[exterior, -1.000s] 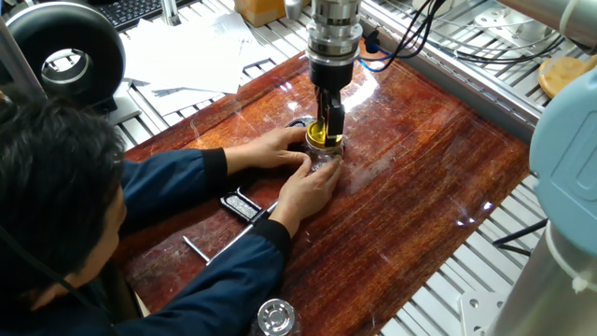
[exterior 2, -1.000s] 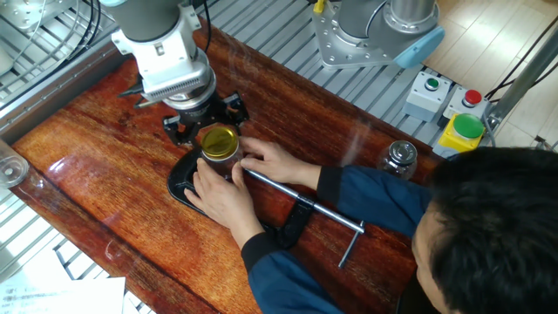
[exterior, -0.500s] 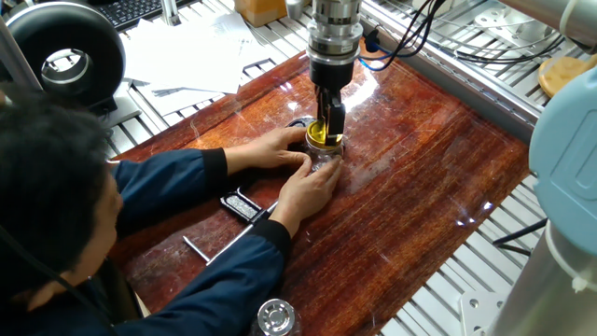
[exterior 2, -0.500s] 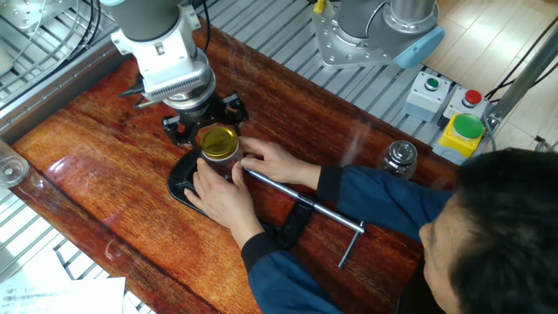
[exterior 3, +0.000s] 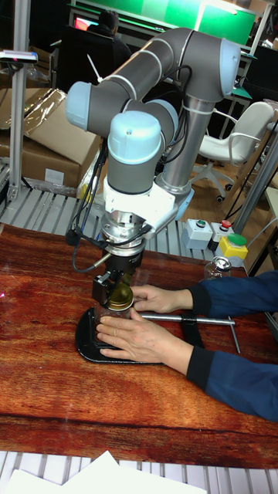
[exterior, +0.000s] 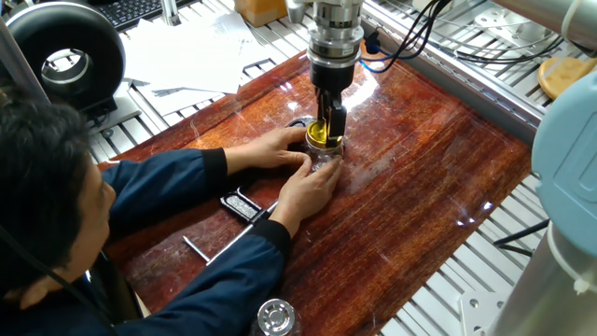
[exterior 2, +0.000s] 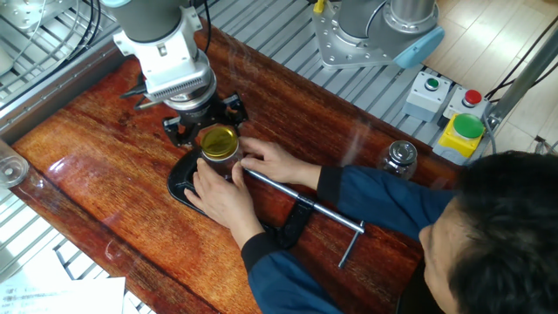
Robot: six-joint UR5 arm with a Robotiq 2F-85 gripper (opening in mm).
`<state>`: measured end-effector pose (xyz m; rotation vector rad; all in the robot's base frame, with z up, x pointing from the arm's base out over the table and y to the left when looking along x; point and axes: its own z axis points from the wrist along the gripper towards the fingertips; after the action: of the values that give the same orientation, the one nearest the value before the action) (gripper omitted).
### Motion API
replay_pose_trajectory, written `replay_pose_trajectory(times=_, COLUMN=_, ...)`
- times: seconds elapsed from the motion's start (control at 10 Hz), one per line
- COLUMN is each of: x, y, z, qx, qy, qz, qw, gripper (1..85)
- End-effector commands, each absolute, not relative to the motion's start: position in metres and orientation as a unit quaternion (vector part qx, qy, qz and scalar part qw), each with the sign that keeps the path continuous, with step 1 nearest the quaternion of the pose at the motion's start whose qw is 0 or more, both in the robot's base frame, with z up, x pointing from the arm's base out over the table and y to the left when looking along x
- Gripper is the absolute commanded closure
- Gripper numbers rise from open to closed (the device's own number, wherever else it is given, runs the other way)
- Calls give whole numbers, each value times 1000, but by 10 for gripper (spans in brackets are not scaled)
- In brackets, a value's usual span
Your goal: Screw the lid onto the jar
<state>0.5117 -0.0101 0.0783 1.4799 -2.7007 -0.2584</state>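
Note:
The yellow-gold lid [exterior: 323, 137] [exterior 2: 219, 139] [exterior 3: 120, 299] sits on top of the small clear jar [exterior: 326, 159] [exterior 2: 219, 162]. A person's two hands [exterior: 303, 182] wrap around the jar and hide most of its glass. The jar stands on a black pad [exterior 2: 181, 187] on the red wooden board. My gripper [exterior: 326, 131] [exterior 3: 117, 292] comes straight down onto the lid, and its dark fingers [exterior: 335, 119] stand against the lid's sides, shut on it.
A metal bar clamp [exterior 2: 301, 205] lies by the person's forearm. Another clear jar with a silvery top [exterior 2: 401, 157] [exterior: 273, 317] stands near the board's edge. A tan wooden disc [exterior: 564, 75] and a button box [exterior 2: 462, 131] lie off the board. The person leans over one side.
The person's head has shifted a little. The gripper, the lid, the jar and the hands show no visible movement.

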Motion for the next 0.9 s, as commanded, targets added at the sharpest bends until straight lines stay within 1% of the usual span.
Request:
replay_pose_trajectory(times=0.0, x=513, y=-8, z=79, qx=476, qy=-875, qz=-87, qw=20, gripper=117)
replay_pose_trajectory(times=0.4, x=513, y=-7, z=78, qx=471, qy=-878, qz=-86, qw=21, gripper=160)
replay_pose_trajectory(times=0.8, x=512, y=-6, z=78, qx=469, qy=-879, qz=-87, qw=21, gripper=167)
